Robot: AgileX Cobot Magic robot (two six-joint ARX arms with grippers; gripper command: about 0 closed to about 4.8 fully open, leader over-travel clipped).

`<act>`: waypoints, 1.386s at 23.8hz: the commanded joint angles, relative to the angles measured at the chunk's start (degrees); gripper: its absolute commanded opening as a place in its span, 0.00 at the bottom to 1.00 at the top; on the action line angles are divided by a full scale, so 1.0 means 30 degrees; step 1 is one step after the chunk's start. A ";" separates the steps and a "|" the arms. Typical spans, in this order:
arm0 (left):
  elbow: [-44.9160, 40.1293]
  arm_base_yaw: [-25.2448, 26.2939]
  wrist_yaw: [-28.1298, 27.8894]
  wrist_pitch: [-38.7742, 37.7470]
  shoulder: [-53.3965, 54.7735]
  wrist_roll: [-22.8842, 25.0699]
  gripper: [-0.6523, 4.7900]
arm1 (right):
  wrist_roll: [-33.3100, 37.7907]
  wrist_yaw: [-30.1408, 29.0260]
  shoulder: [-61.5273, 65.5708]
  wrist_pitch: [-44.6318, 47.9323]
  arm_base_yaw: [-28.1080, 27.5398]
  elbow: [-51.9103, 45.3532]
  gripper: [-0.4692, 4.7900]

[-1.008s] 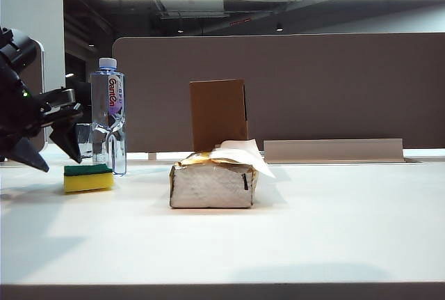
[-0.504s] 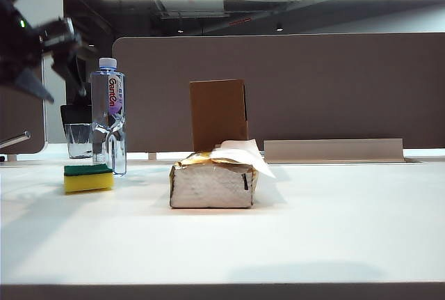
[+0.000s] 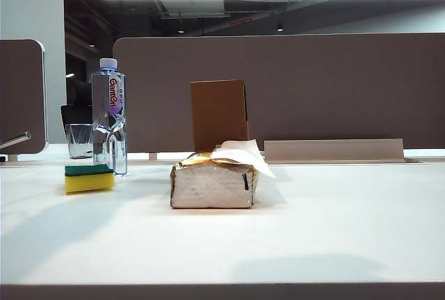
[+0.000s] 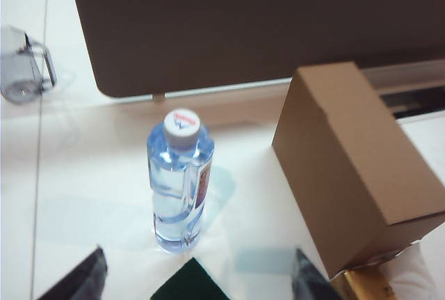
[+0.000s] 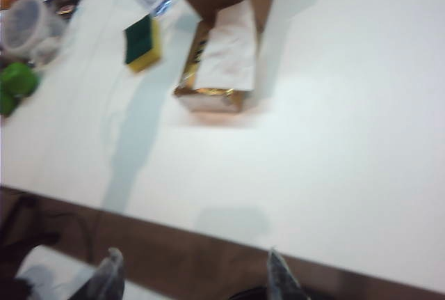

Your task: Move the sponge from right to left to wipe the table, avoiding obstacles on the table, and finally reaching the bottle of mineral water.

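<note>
bottle of mineral water (image 3: 109, 115) label: red vertical lettering, seemingly "GanQn"
cardboard box (image 3: 219, 114): no readable text
tissue pack (image 3: 213, 184): no readable text

Your exterior view sits low at the table (image 3: 313, 244) edge, facing the divider. Your left wrist view looks steeply down, close above the bottle (image 4: 179, 182) and box (image 4: 354, 168). Your right wrist view looks down from farther back, sharing both.
</note>
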 commanded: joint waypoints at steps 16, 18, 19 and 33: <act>-0.1537 0.0022 -0.1916 -0.0750 -0.8546 0.0073 0.74 | -0.3650 0.8247 -0.0517 0.6798 -0.0015 -0.0262 0.58; -0.2608 0.0022 -0.2157 -0.0437 -0.9930 0.0080 0.74 | -0.3672 0.8255 -0.1122 0.7439 -0.0015 -0.0831 0.58; -0.3359 0.0022 -0.2149 -0.0277 -1.0856 0.0080 0.74 | -0.3672 0.8255 -0.1625 0.8022 -0.0015 -0.1362 0.55; -0.8852 0.0022 -0.2674 -0.0204 -1.8141 0.0066 0.67 | -0.3665 0.8255 -0.4969 1.0061 -0.0015 -0.5282 0.52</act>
